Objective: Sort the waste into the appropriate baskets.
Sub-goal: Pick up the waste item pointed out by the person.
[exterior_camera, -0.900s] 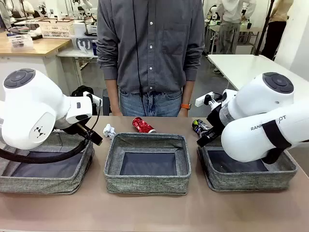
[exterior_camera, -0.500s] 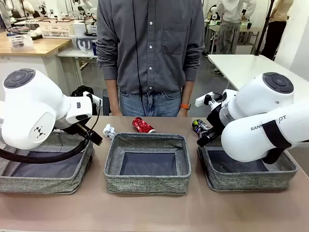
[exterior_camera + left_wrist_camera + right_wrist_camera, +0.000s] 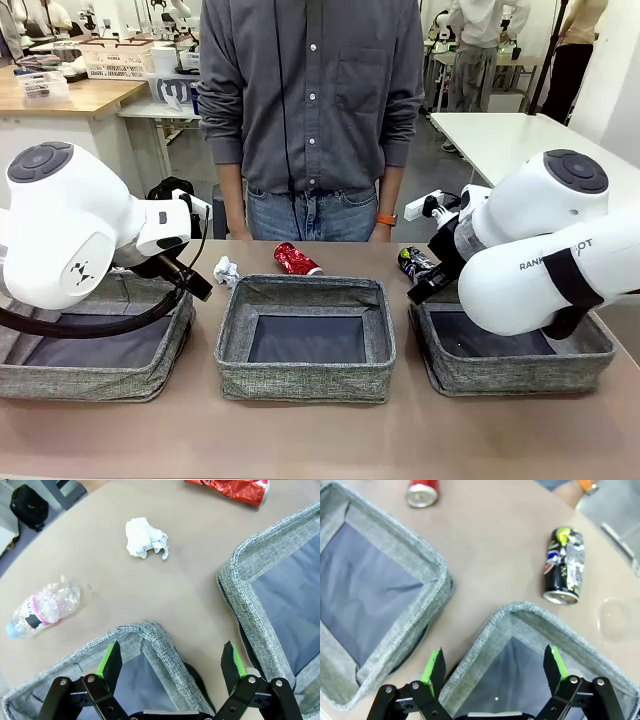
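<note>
- A snag is judged the nearest risk. The left end effector (image 3: 171,655), spread wide and empty, hangs right over the corner rim of the left basket (image 3: 150,630). The right end effector (image 3: 495,661), likewise spread and empty, hangs over the rim of the right basket (image 3: 520,611). If either is lowered straight down, the woven rim could be caught or dragged.
- The crumpled white paper (image 3: 145,538) is light and soft, so it could be pushed away rather than pinched if one pad lands first.
- The clear plastic bottle (image 3: 45,605) is crushed and rounded, so a roll or a slip from the pads is possible.
- No waste is seen on the basket floors that show, so sorting is judged not yet begun.
- In the left wrist view the paper lies on the worktop at upper centre-left, well beyond the fingers. The bottle lies at the left edge and the crushed red can (image 3: 230,487) at the top right.
- In the right wrist view the crushed dark can (image 3: 563,565) lies at upper right, just beyond the basket rim.
</note>
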You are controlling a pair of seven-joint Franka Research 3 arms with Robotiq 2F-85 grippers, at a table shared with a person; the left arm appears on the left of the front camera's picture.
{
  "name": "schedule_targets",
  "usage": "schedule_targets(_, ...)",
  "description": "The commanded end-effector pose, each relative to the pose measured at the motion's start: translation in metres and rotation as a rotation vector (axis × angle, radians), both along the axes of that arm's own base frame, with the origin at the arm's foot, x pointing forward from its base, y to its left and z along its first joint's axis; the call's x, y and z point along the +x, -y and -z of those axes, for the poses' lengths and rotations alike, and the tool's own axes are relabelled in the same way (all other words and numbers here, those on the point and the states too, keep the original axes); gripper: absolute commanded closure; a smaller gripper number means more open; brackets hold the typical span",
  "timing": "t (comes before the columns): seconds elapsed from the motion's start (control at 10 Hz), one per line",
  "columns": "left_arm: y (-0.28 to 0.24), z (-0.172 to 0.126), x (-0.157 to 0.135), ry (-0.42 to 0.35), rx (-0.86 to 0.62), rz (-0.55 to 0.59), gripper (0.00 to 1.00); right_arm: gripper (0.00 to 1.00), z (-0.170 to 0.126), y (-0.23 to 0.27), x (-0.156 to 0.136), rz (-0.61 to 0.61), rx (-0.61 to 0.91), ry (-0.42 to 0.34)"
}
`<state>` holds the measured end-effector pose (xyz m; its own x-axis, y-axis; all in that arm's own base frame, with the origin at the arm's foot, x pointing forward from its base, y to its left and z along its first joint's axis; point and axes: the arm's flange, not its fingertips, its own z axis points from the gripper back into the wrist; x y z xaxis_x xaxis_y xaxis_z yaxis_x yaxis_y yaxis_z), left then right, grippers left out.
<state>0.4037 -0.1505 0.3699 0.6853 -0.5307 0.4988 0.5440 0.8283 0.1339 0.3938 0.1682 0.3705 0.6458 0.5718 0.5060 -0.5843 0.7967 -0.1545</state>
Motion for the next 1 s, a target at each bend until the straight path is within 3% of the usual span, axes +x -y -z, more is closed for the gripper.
schedule_targets(0.0,0.000,0.000,0.000,0.000,0.000,0.001,0.00,0.00,0.000,0.000,0.000,0.000,0.001,0.000)
schedule_targets(0.3,0.000,0.000,0.000,0.000,0.000,0.000,0.00,0.00,0.000,0.000,0.000,0.000,0.000,0.000)
schedule_targets(0.4,0.004,-0.039,-0.028,0.067,-0.041,0.067,0.00,0.00,-0.042,0.011,-0.013,0.034,0.027,0.029)
schedule_targets(0.5,0.012,-0.087,-0.081,0.092,-0.073,0.157,0.00,0.00,-0.086,0.023,-0.042,0.094,0.019,-0.018)
schedule_targets(0.6,0.007,-0.119,-0.134,0.209,-0.047,0.213,0.00,0.00,-0.121,0.026,-0.080,0.134,0.090,0.039)
schedule_targets(0.7,0.001,-0.130,-0.172,0.288,-0.003,0.207,0.00,0.00,-0.134,0.026,-0.113,0.151,0.075,0.088)
schedule_targets(0.8,-0.003,-0.126,-0.176,0.275,0.013,0.157,0.00,0.00,-0.131,0.025,-0.123,0.186,0.085,0.098)
schedule_targets(0.9,0.047,-0.144,-0.073,0.218,-0.030,0.187,0.00,0.00,-0.121,0.023,-0.118,0.240,0.050,0.142)
